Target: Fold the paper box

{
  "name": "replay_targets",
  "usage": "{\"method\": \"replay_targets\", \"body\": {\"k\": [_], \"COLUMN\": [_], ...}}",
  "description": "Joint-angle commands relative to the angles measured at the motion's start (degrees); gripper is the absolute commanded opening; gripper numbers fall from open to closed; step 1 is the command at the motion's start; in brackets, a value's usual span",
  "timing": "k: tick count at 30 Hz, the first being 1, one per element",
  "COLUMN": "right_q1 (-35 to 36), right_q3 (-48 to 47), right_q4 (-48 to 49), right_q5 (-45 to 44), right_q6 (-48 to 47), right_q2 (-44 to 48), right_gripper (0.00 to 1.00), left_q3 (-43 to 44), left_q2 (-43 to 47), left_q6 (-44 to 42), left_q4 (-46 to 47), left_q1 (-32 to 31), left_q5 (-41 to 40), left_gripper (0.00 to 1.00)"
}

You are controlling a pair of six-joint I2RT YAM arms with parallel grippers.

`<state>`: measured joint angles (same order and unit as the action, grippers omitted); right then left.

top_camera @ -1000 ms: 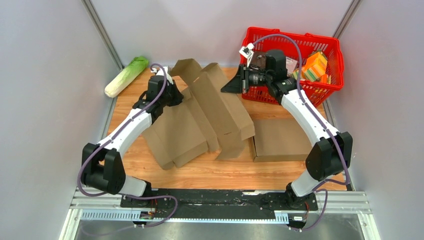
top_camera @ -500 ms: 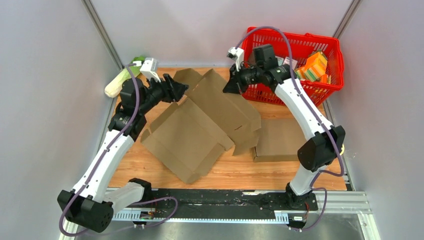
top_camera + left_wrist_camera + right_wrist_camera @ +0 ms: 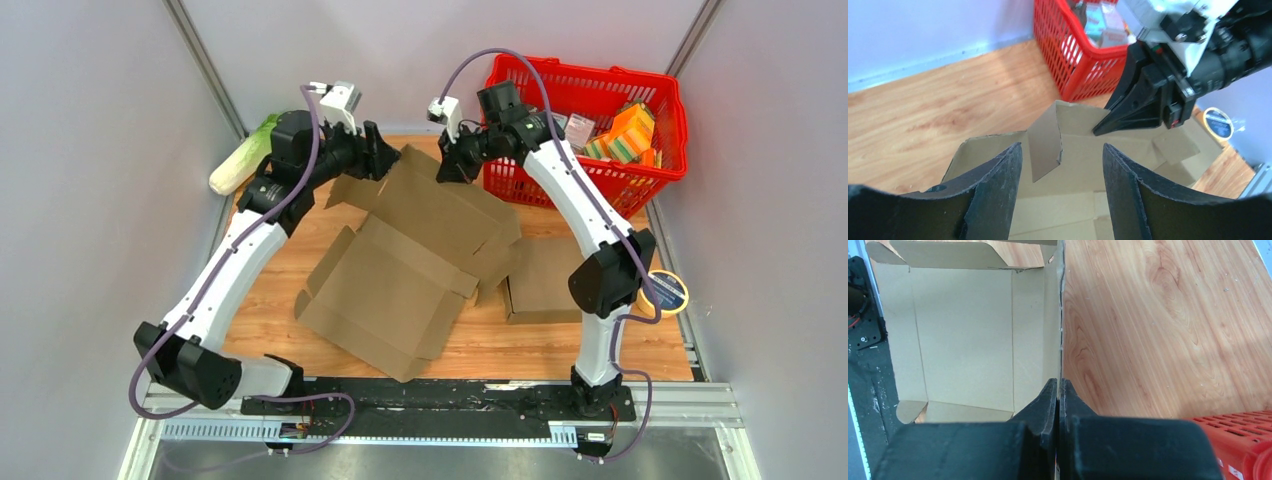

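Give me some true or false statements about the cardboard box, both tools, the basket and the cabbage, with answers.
1. The right tool is pinching an edge of the paper box. True.
2. The left tool is clamped on a flap. False: its jaws stand open and grip nothing.
3. The red basket sits at the far right corner of the table. True.
4. The napa cabbage lies inside the basket. False: it lies at the far left corner of the table, against the wall.
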<state>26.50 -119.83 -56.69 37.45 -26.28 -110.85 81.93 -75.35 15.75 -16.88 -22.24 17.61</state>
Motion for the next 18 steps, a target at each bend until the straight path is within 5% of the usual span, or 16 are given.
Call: {"method": "replay_targets", "body": {"k": [1, 15, 18], "right_q1": [1.8, 5.84, 6.8], "right_q3": [-3.92, -6.55, -7.87], "right_q4": [-1.41, -1.23, -1.06], "right_q5": [-1.32, -4.84, -5.98], "right_q6": [-3.86, -4.39, -4.3], "right_q2": [-1.48, -3.58, -4.38], "right_gripper": [0.0, 0.04, 0.07], "left_q3": [2.79, 5.17, 5.17], "left_q2": [-1.2, -5.07, -5.15], "left_q6": [-6.33, -12.93, -14.08], "left_q4": [-4.29, -13.7, -14.14], "left_q1": [-1.66, -4.13, -4.13], "left_q5": [-3.61, -15.31, -15.93], "left_gripper": [0.69, 0.49, 0.33]}}
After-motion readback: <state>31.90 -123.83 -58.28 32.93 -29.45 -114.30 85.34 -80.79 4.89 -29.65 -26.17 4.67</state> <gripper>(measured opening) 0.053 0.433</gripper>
